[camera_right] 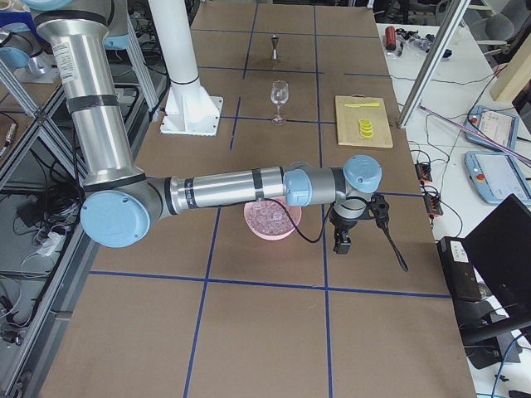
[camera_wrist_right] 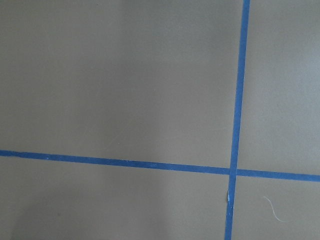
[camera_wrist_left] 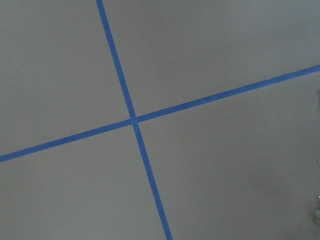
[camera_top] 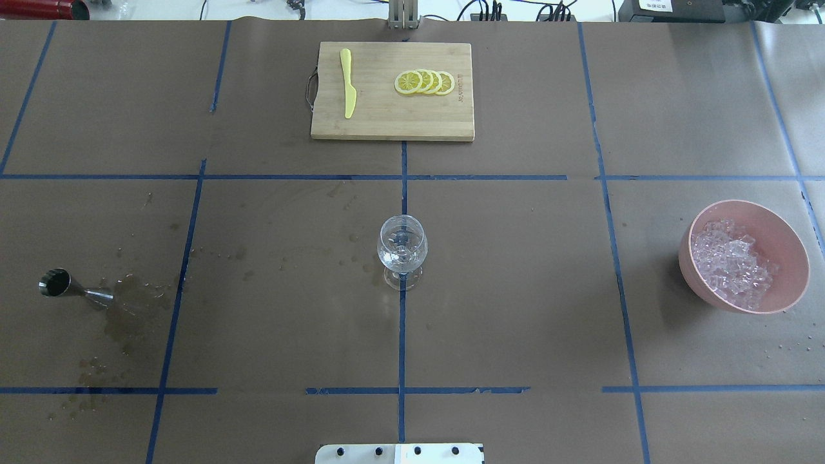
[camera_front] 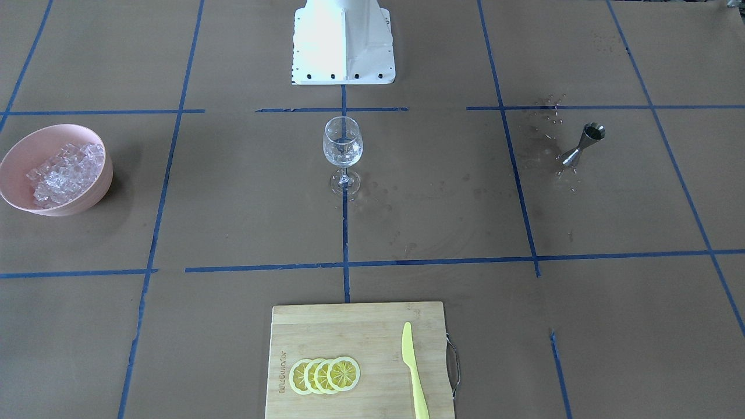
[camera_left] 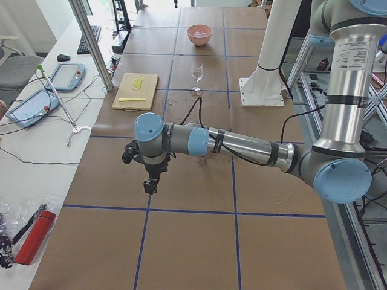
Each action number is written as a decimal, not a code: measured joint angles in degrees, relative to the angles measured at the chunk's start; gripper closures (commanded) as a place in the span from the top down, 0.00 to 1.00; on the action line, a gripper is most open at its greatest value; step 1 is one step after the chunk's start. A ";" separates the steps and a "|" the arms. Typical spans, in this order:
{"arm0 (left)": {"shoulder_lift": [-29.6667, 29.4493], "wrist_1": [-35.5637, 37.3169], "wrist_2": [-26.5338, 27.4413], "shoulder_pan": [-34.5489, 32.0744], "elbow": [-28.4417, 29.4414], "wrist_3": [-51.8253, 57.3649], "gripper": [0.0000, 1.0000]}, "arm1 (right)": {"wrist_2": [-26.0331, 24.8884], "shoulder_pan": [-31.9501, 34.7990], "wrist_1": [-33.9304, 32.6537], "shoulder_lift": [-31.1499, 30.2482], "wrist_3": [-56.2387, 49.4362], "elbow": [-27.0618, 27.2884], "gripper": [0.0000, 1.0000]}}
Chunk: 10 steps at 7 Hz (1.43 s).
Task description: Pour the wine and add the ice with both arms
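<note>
A wine glass (camera_front: 343,145) stands upright at the table's middle, with something clear and shiny in its lower part. A pink bowl (camera_top: 783,241) holds the heap of ice (camera_top: 731,261) on my right side. A steel jigger (camera_top: 67,287) stands on my left side beside dark wet marks (camera_top: 132,309) of wine. My left gripper (camera_left: 149,186) hangs over bare table, away from the jigger; I cannot tell whether it is open. My right gripper (camera_right: 340,240) hangs just beyond the bowl (camera_right: 271,220); its state cannot be told either. Both wrist views show only table and blue tape.
A bamboo cutting board (camera_front: 326,326) at the table's far edge carries lemon slices (camera_front: 325,375) and a yellow knife (camera_front: 413,369). The white pedestal base (camera_front: 343,43) stands on my side of the glass. Small drops dot the paper around the glass foot (camera_top: 351,261).
</note>
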 measured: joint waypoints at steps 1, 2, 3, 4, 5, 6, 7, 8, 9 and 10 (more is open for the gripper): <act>-0.14 0.25 0.30 -0.24 -1.26 0.47 1.00 | -0.18 -0.03 0.04 -0.01 -0.01 -0.06 1.00; -0.17 1.08 0.62 -0.33 -3.08 1.12 1.00 | -0.17 -0.03 0.04 -0.01 -0.01 -0.11 1.00; -0.11 1.84 1.25 -0.17 -4.05 1.40 1.00 | -0.08 -0.02 0.01 -0.02 0.14 -0.20 1.00; -0.02 2.30 1.94 -0.06 -4.73 1.35 1.00 | -0.01 -0.02 -0.05 -0.13 0.51 -0.40 1.00; -0.06 2.33 2.01 -0.03 -5.05 1.18 1.00 | 0.26 -0.07 -0.11 -0.38 0.75 -0.56 1.00; 0.00 1.50 1.63 -0.08 -4.84 1.24 1.00 | 0.96 -0.10 -0.07 -0.72 0.79 -0.60 1.00; 0.25 -0.09 1.07 -0.18 -4.49 1.45 1.00 | 1.96 -0.11 0.82 -1.20 0.72 -0.69 1.00; 0.53 -1.40 -0.22 -0.22 -4.42 1.56 1.00 | 2.73 -0.13 3.21 -1.74 0.69 -1.26 1.00; 0.73 -2.12 -2.01 -0.18 -4.51 1.49 1.00 | 3.38 -0.17 5.90 -2.09 0.71 -2.26 1.00; 0.67 -2.58 -3.21 -0.11 -5.14 1.27 1.00 | 4.22 -0.43 7.64 -2.25 0.78 -2.79 1.00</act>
